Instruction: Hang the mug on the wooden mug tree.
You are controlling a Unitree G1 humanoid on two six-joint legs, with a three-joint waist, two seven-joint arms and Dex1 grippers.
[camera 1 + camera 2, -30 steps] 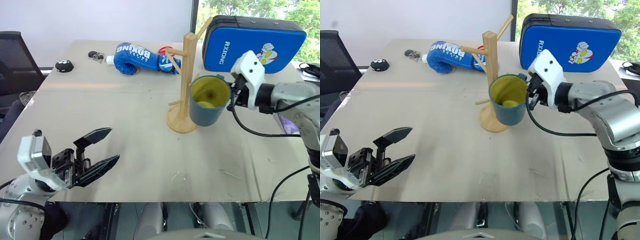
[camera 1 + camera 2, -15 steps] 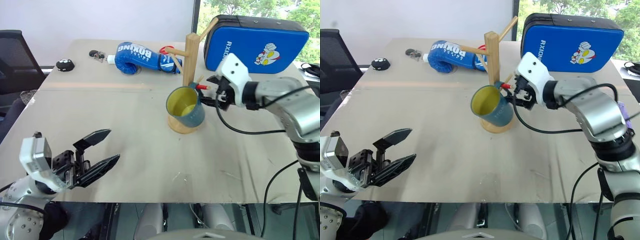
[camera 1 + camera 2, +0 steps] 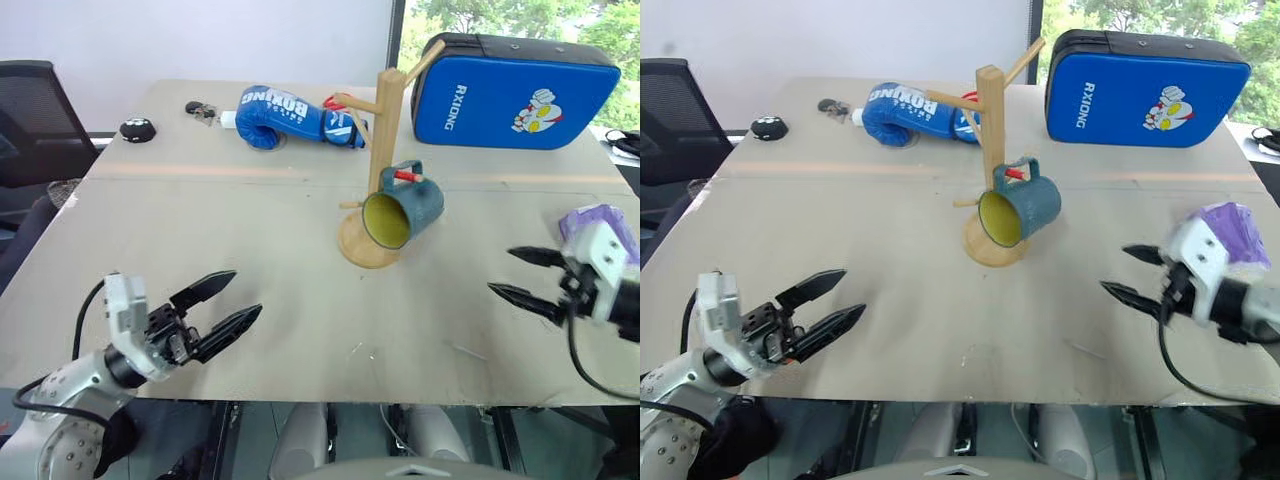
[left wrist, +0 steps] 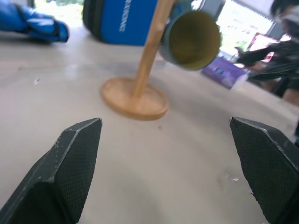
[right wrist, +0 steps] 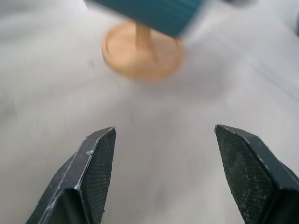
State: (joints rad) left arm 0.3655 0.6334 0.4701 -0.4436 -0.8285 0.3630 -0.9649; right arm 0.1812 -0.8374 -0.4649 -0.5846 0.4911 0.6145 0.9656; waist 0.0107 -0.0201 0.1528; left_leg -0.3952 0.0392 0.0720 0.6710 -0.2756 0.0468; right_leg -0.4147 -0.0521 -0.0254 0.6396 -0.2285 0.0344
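The dark teal mug (image 3: 405,205) with a yellow inside hangs by its handle on a red-tipped peg of the wooden mug tree (image 3: 378,120), tilted with its mouth facing me. The tree's round base (image 3: 365,245) stands mid-table. My right gripper (image 3: 518,274) is open over the table's right front, well clear of the mug, with nothing between its fingers. Over the front left edge, my left gripper (image 3: 222,303) is open and empty too. The mug (image 4: 191,32) and the tree's post (image 4: 148,49) appear in the left wrist view, and the round base (image 5: 142,51) lies ahead in the right wrist view.
A blue boxing glove (image 3: 290,105) lies at the back behind the tree. A blue kick pad (image 3: 515,90) leans at the back right. A small black object (image 3: 136,129) and keys (image 3: 203,109) sit at the back left. A black chair (image 3: 30,120) stands beyond the table's left side.
My right gripper let go of the mug, opened and drew back down to the right front. The mug now hangs on the peg. The left gripper sank slightly.
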